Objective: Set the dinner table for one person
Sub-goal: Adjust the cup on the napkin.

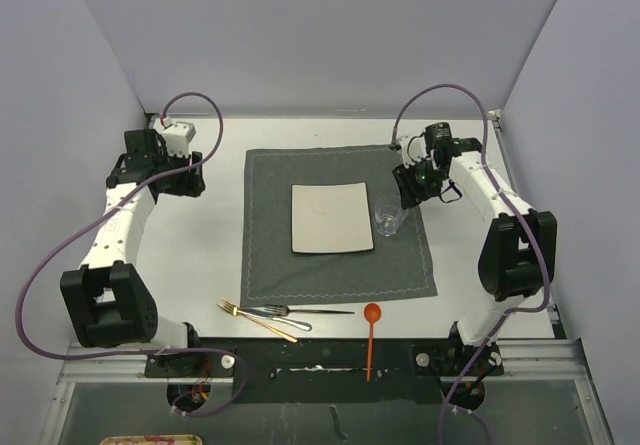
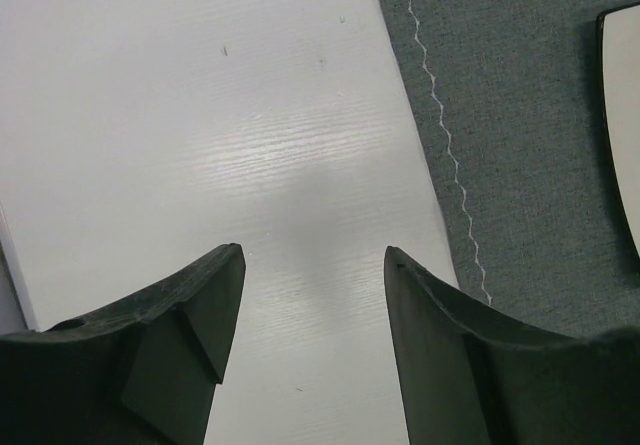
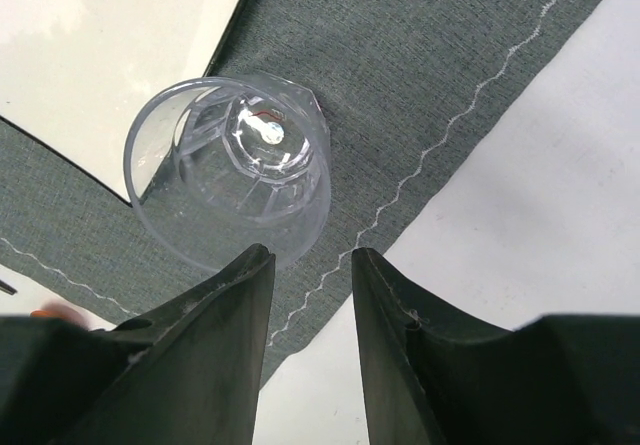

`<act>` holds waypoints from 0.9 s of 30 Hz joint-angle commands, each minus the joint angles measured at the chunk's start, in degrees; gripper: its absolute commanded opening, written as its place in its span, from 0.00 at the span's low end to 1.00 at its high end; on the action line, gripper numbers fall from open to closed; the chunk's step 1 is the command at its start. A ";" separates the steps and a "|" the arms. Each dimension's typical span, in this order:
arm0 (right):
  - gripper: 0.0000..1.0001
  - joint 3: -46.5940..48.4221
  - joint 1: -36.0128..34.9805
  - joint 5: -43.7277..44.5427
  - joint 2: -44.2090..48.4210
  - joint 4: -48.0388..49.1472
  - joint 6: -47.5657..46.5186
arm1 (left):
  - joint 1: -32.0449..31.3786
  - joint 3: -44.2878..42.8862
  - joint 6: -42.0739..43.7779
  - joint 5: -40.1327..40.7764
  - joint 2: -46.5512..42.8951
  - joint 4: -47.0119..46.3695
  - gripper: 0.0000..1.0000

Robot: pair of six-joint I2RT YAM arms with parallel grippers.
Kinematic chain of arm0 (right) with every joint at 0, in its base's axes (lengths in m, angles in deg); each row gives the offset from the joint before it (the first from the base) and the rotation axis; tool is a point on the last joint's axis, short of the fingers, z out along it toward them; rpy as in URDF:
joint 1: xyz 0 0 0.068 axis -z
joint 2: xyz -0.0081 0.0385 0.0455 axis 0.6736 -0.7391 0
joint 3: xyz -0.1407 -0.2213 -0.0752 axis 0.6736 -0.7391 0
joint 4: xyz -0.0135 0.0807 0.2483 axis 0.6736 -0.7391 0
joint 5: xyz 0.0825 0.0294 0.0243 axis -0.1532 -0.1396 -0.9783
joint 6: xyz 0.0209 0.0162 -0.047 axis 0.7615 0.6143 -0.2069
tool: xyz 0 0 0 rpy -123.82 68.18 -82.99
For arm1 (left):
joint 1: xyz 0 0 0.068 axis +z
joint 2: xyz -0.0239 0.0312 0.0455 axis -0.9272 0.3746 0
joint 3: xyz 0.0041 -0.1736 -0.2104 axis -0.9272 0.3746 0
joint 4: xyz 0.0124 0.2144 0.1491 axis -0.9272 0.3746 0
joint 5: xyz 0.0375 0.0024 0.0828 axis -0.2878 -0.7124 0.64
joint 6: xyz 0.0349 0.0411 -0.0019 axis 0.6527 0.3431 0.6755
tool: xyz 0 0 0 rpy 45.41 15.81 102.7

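We judge the glass (image 3: 230, 165) set beside the plate (image 1: 331, 218) on the placemat (image 1: 270, 255) mid-bench (image 1: 200, 255), with right end effector (image 3: 312, 255) and left end effector (image 2: 315, 255) both spread empty, and the right one closes on the glass next.

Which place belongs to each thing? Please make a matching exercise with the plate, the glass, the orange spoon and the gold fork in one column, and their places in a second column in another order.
Things:
1. plate
2. glass
3. orange spoon
4. gold fork

Places:
A. on the bare table, by the near left corner of the placemat
B. handle lying over the black rail at the near edge
C. middle of the placemat
D. on the placemat, just right of the plate

Pairs: 1-C; 2-D; 3-B; 4-A
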 commanded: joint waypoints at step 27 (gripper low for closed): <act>0.35 4.96 -1.49 1.20 -6.53 -0.23 0.69 | 1.03 10.75 -1.45 -0.36 -9.00 -9.97 0.57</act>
